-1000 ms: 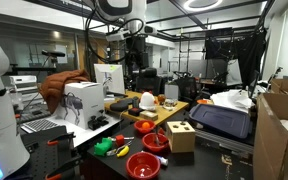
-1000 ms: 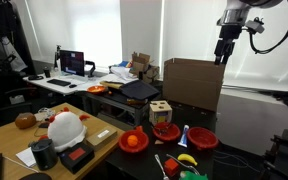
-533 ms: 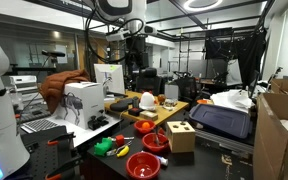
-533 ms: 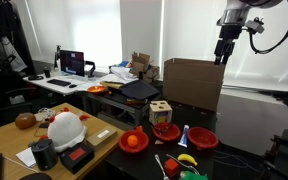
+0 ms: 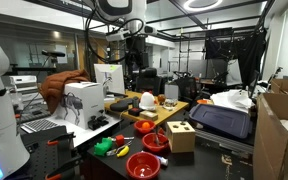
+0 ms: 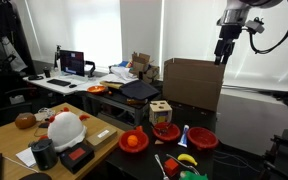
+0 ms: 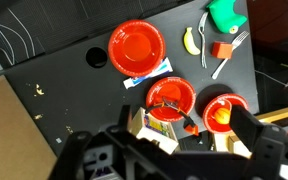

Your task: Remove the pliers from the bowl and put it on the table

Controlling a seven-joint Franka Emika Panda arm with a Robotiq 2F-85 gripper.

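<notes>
- Wrist view: small red bowl [image 7: 170, 97] sits mid-frame on the black table [image 7: 64, 70]. The pliers [image 7: 169, 102] lie inside it, dark handles across the bottom.
- Wider red bowl [image 7: 136, 47] at 11 o'clock of the small one, empty.
- Third red bowl [image 7: 224, 112] at 4 o'clock of the small one, an orange thing [image 7: 222, 116] in it.
- Wooden cube [image 7: 159, 125] at 6 o'clock of the small bowl, partly hidden by the gripper [image 7: 174, 140].
- Loose on the table at 1 o'clock: banana [image 7: 192, 40], red block [image 7: 221, 50], white fork [image 7: 224, 58], green item [image 7: 227, 15].
- Arm raised high, wrist pointing straight down and well above the bowls. Gripper [image 6: 221, 57] hangs far over the table in an exterior view.
- Jaws stand apart in the wrist view, nothing between them.
- The pliers are clear in the wrist view only. In an exterior view the small bowl [image 6: 166, 130] and cube [image 6: 160, 110] are too small to make out the pliers.
- Both exterior views show the arm's height, and a white thing [image 6: 64, 128] on a wooden table [image 6: 96, 132].
</notes>
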